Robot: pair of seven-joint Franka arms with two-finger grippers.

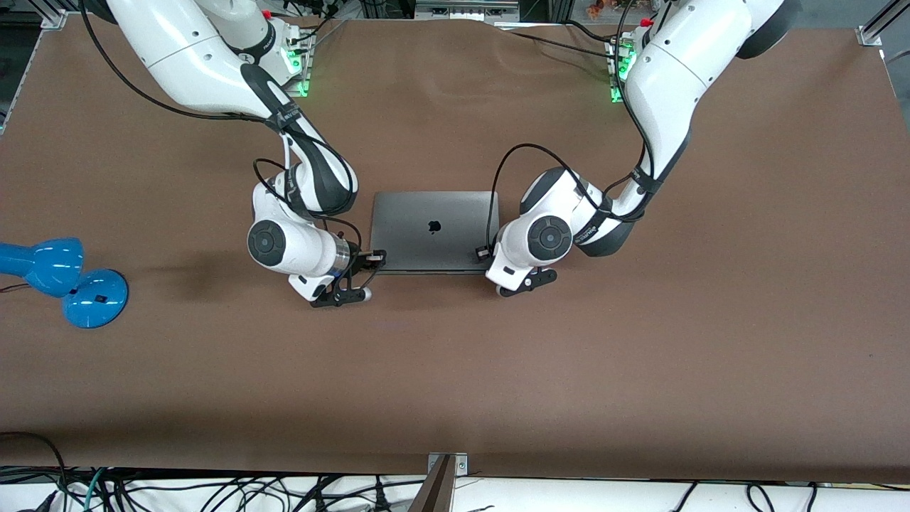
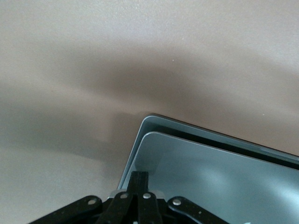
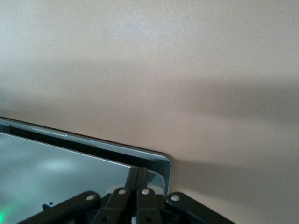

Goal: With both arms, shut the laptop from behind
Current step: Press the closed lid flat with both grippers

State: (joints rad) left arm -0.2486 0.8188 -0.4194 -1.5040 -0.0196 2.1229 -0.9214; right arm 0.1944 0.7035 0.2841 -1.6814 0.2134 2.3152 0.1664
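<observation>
The space-grey laptop [image 1: 434,231] lies in the middle of the brown table with its lid, apple logo up, lowered almost flat. Both wrist views show a narrow dark gap between the lid [image 2: 210,182] and the base. My left gripper [image 1: 482,251] is shut, and its tips [image 2: 140,175] press on the lid's corner nearer the front camera, toward the left arm's end. My right gripper [image 1: 378,256] is shut, and its tips [image 3: 138,171] press on the lid's [image 3: 60,172] matching corner toward the right arm's end. Neither gripper holds anything.
A blue desk lamp [image 1: 64,281] lies at the right arm's end of the table. Cables trail from both arms above the laptop. A mount [image 1: 444,476] stands at the table's edge nearest the front camera.
</observation>
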